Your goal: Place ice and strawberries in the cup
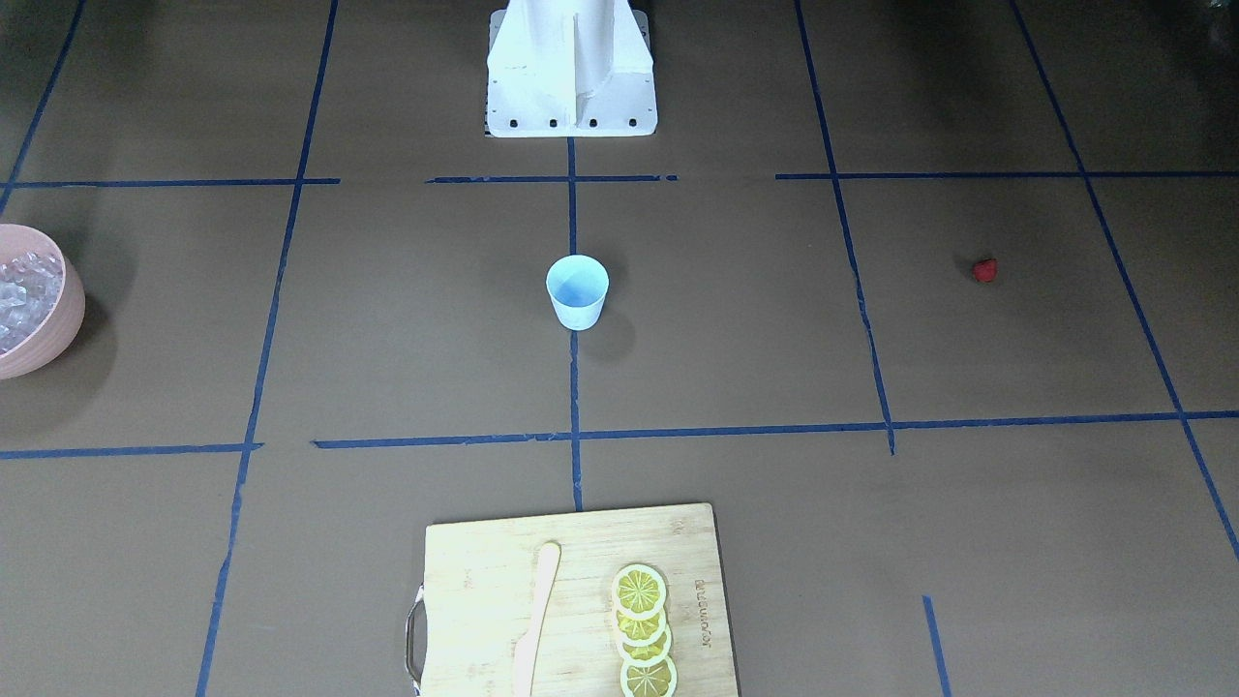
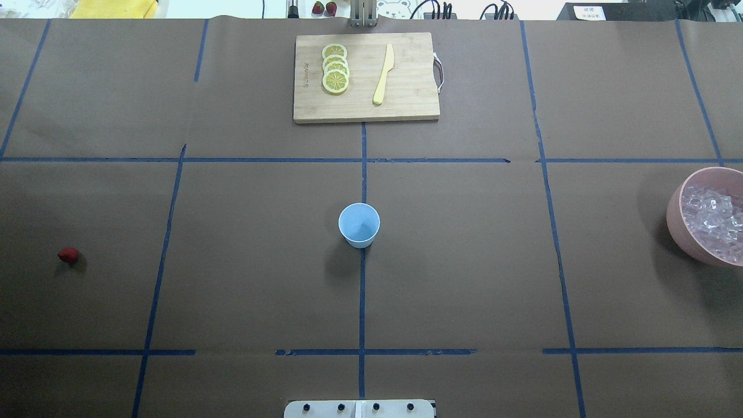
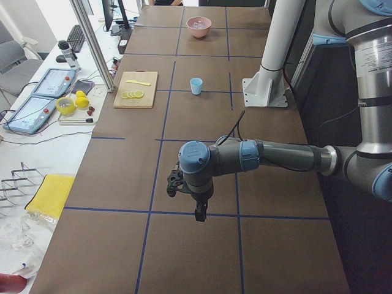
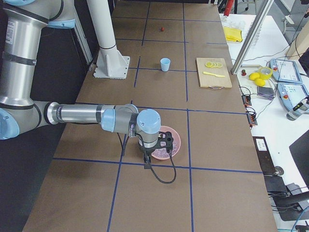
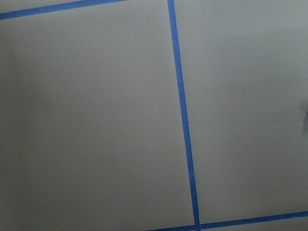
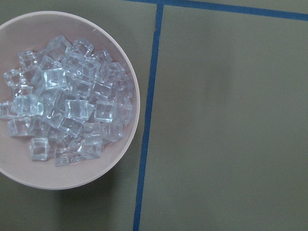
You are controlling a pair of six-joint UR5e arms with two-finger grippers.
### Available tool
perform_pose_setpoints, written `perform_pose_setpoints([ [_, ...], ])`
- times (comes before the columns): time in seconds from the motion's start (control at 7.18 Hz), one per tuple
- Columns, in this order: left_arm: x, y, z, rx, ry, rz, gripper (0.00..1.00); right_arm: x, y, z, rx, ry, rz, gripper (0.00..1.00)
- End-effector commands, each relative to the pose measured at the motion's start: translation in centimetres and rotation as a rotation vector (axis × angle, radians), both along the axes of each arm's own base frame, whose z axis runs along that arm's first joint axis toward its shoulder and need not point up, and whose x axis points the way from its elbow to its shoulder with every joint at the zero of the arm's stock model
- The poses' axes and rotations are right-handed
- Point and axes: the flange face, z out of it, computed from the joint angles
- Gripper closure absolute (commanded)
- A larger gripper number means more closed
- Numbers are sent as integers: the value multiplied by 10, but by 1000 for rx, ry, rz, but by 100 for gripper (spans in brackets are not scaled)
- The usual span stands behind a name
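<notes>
The pale-blue cup (image 2: pixel 359 225) stands upright at the table's middle, also in the front view (image 1: pixel 577 290); I see nothing in it. One red strawberry (image 2: pixel 68 255) lies alone on the robot's left side (image 1: pixel 984 269). Several clear ice cubes (image 6: pixel 67 101) fill a pink bowl (image 2: pixel 673 215) on the robot's right side. My left gripper (image 3: pixel 199 213) hangs above the table, far from the cup, and shows only in the exterior left view. My right gripper (image 4: pixel 145 162) hangs beside the bowl (image 4: pixel 175 137), and shows only in the exterior right view. I cannot tell whether either is open or shut.
A wooden cutting board (image 2: pixel 406 104) lies at the far side from the robot, with several yellow lemon slices (image 2: pixel 335 68) and a pale knife (image 2: pixel 383 74) on it. The robot's white base (image 1: pixel 571 68) stands behind the cup. Blue tape lines cross the brown table.
</notes>
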Motion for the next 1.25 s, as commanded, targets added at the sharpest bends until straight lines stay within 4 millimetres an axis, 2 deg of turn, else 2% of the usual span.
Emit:
perform_pose_setpoints([
  [0.0, 0, -2, -3, 3, -3, -1, 0, 0, -3, -3, 18, -2, 1, 0],
  [0.42, 0, 1, -3, 5, -2, 2, 0, 0, -3, -3, 23, -4, 0, 0],
  [0.7, -1, 4, -3, 2, 2, -3, 0, -2, -3, -11, 38, -28, 1, 0],
  [0.98, 0, 6, -1, -2, 2, 0, 0, -8, -7, -20, 87, -69, -6, 0],
  [1.11, -1, 6, 0, -4, 3, -3, 0, -19, -9, -21, 88, -75, -5, 0],
])
